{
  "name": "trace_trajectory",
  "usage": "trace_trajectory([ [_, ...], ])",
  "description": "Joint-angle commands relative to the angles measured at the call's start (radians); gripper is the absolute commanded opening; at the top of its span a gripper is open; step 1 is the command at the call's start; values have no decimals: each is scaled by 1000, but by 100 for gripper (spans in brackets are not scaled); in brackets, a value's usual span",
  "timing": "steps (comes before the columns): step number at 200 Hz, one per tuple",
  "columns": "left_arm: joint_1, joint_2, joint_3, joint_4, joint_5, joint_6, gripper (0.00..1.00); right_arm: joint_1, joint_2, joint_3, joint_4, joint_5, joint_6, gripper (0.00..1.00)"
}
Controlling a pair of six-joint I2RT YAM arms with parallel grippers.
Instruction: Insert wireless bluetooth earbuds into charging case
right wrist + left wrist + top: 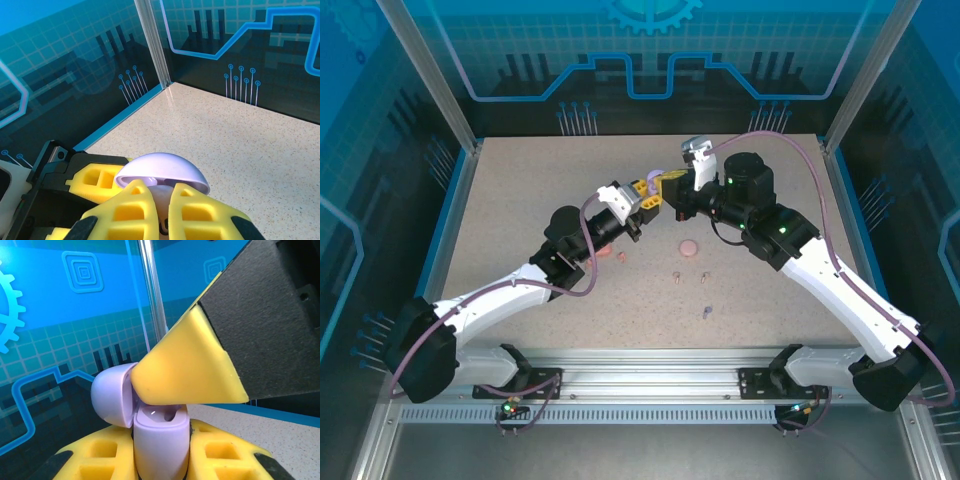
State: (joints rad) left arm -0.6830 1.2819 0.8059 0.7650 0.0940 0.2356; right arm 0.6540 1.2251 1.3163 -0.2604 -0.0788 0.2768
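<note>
top external: case (654,185) central, edges (461,232) distant

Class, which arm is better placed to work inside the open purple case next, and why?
Right. The left claw is shut on the case, holding it with the lid open, so it is busy. The right claw, shut, has its tips at the opening.

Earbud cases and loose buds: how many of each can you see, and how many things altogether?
Charging cases: 2, the purple case lifted off the table and the pink case lying on it
Loose earbuds: 4
Partly hidden reddish thing, kind unclear: 1
Total: 7
</note>
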Motion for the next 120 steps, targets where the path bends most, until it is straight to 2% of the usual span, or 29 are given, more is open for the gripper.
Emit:
trace_trajectory([
  [1,-6,-23,34,32,9,-3,0,6,-14,-6,16,14,13,4],
  [39,-9,-18,31,31,12,-7,0,3,-37,24,13,60,6,4],
  [120,-9,-16,34,22,13,-5,0,3,-54,35,16,43,12,3],
])
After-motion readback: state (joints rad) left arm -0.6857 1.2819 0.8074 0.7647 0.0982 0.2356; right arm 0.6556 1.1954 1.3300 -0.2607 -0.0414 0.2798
